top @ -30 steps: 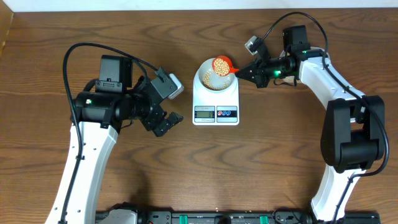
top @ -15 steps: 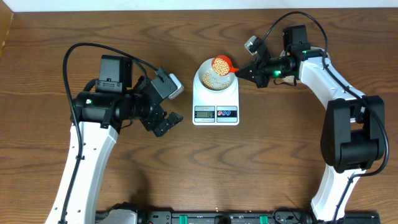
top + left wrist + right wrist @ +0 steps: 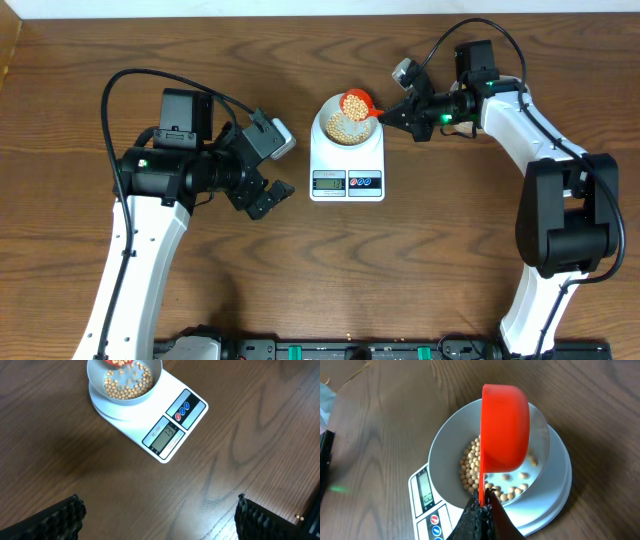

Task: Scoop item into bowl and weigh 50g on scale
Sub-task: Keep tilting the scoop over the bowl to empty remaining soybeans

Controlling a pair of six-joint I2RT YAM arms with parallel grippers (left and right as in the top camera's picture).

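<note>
The white scale (image 3: 347,181) sits mid-table with the pale bowl (image 3: 322,125) on its platform. Tan beans (image 3: 343,131) cover part of the bowl's floor. My right gripper (image 3: 385,114) is shut on the thin handle of a red scoop (image 3: 356,102), which is tipped over the bowl's far right rim with beans in it. In the right wrist view the scoop (image 3: 505,430) hangs above the beans (image 3: 472,467) and the bowl wall (image 3: 447,455). My left gripper (image 3: 268,197) is open and empty, left of the scale. Its wrist view shows the scale (image 3: 175,415) and the bowl (image 3: 97,382).
Bare wooden tabletop surrounds the scale. The left arm's body stands to the left of the scale, and the right arm reaches in from the right edge. The scale's display (image 3: 164,436) is lit, and its digits can be read in the left wrist view.
The red scoop has tipped slightly further over the bowl, and a few more beans lie in it. Neither arm has shifted noticeably.
</note>
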